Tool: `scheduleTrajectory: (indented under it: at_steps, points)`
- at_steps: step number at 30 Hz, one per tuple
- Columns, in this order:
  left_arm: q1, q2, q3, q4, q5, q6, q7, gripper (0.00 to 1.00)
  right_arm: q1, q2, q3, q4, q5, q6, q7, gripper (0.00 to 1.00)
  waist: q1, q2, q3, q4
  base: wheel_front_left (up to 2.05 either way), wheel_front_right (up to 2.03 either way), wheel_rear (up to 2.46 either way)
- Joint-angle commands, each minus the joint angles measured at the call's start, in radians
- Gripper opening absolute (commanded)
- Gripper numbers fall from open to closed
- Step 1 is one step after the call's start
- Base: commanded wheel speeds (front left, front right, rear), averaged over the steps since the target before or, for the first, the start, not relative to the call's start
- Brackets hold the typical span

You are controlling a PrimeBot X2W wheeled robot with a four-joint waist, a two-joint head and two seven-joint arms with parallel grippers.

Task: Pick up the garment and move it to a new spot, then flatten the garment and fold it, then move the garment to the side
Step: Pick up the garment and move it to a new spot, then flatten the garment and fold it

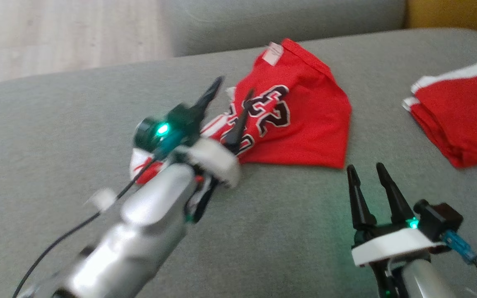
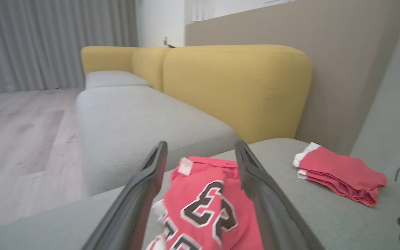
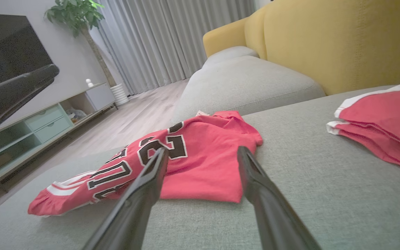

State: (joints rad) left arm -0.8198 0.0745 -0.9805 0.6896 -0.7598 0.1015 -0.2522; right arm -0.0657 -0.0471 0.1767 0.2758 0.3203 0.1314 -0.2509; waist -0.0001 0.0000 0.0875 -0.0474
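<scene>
Jersey [image 1: 300, 124], red with black numerals, lies crumpled on the grey sofa cushion [image 1: 97, 124], partly beneath the left gripper [image 1: 235, 85], whose fingers stand spread with nothing pinched; contact with the cloth cannot be determined. The labelled collar edge lies beyond those fingertips, near the cushion's far edge. Right gripper [image 1: 366, 166], fingers likewise spread and empty, sits just short of the jersey's near hem. Folded red garment [image 1: 462, 116] lies well apart to that gripper's right. Bare cushion extends left of the left gripper and behind both grippers.
</scene>
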Motion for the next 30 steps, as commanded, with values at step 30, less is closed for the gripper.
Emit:
scheduleTrajectory:
  at_steps: [30]
  points:
    - [0.492,0.124,0.442,-0.258,0.279,-0.005,0.06,1.0,0.043,-0.003,-0.031,-0.03,-0.048,-0.001,-0.011,1.0,0.0001,0.0,-0.013,0.067,0.0,0.0,0.0]
